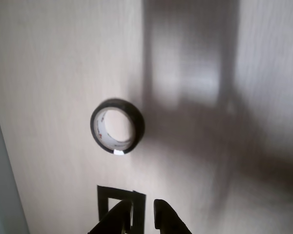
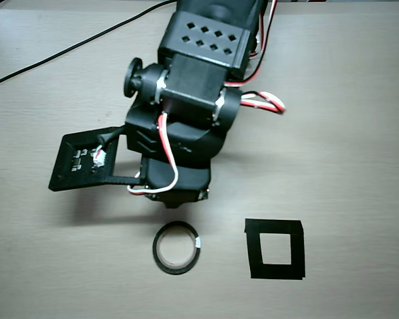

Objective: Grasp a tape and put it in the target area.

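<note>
The tape (image 1: 139,125) is a black ring with a pale inner rim and a white tab, lying flat on the pale wooden table. In the overhead view the tape (image 2: 155,248) lies just below the arm's front end. The target area (image 2: 274,226), a black square outline, lies to the right of it and is empty. In the wrist view the target area (image 1: 112,191) sits below the tape, partly behind my fingers. My gripper (image 1: 142,205) enters from the bottom edge with a narrow gap between its fingers, empty and short of the tape. In the overhead view the arm's body hides the fingers.
The arm's black frame-shaped part with wires (image 2: 86,161) sticks out to the left in the overhead view. A black cable (image 2: 66,46) runs across the table's top left. The table's edge (image 1: 0,185) shows at the left of the wrist view. The arm's shadow (image 1: 195,97) falls at upper right.
</note>
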Motion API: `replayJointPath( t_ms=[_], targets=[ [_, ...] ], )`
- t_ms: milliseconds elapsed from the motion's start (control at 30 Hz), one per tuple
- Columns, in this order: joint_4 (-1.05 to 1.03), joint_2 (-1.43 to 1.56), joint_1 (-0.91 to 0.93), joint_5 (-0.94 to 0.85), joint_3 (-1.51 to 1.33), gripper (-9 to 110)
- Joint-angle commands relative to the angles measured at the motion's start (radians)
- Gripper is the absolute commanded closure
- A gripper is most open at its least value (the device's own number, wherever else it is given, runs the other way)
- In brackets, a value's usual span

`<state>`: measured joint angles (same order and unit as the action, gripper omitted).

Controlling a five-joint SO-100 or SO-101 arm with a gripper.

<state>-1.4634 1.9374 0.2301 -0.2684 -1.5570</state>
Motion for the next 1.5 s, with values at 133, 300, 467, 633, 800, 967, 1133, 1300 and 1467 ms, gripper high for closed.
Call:
replayJointPath(
  t_ms=[133,300,467,633,800,967,1133,1300,1467],
  targets=[
    [0.000,0.002,0.002,-0.012,0.021,97],
    [0.000,0.000,0.002,-0.041,0.018,97],
    [-0.002,-0.006,0.005,-0.060,0.014,95],
    [-0.020,-0.035,-0.003,-0.071,0.009,91],
    [-0.014,-0.075,-0.011,-0.083,0.000,89],
    [0.064,-0.127,-0.029,-0.114,-0.060,86],
    [0.153,-0.195,-0.032,-0.127,-0.086,85],
    [0.218,-0.261,-0.037,-0.163,-0.087,85],
    [0.247,-0.321,-0.025,-0.192,-0.084,85]
  ],
)
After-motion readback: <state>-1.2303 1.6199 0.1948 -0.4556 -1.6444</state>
